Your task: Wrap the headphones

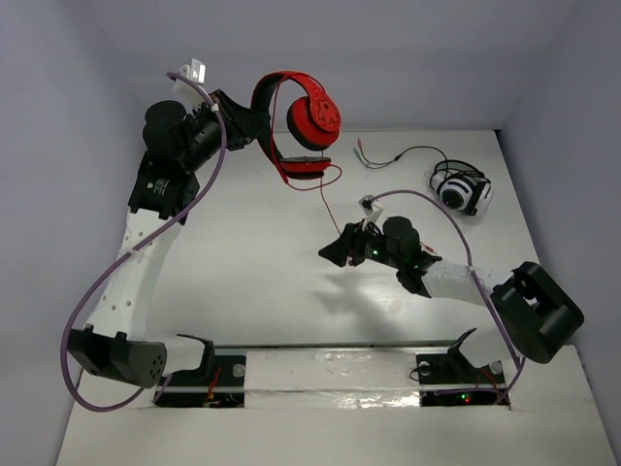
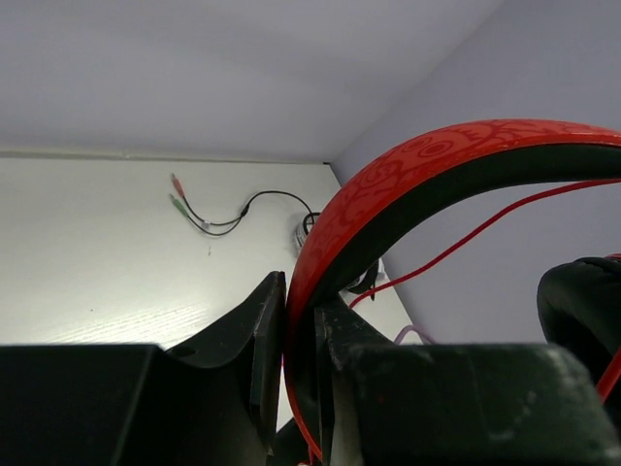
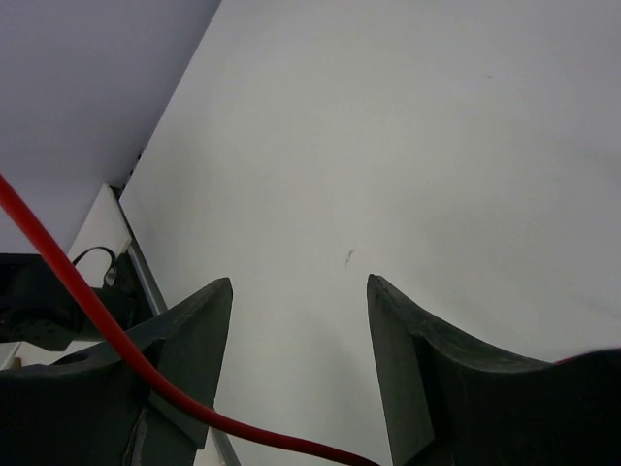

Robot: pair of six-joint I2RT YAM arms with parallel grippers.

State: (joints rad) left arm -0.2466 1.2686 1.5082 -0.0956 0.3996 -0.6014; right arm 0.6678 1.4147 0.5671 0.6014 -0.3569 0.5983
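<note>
Headphones of red plastic, over-ear, with a red-and-black headband and round red ear cups, hung raised above the far part of the white table. Their headband arched upward and only the upper cup faced the right, the lower one lying flat. The left gripper was clamped on the headband from the headphones' left side. In the left wrist view its two black fingers pressed against either face of the patterned red band.

A long thin red cable dropped from the lower cup and trailed away toward the near side, down to the right gripper. That gripper hovered below and a little right of the headphones, well apart from them, its jaws spread wide with the red cable crossing the gap between them. In the right wrist view the red cable ran slantwise across the front of one black finger. Whether it touched that finger could not be told.

Farther right of the red headphones, a white-and-black pair of headphones lay on the table. Its thin black cable curled back toward the red headphones, ending in small coloured plugs.
</note>
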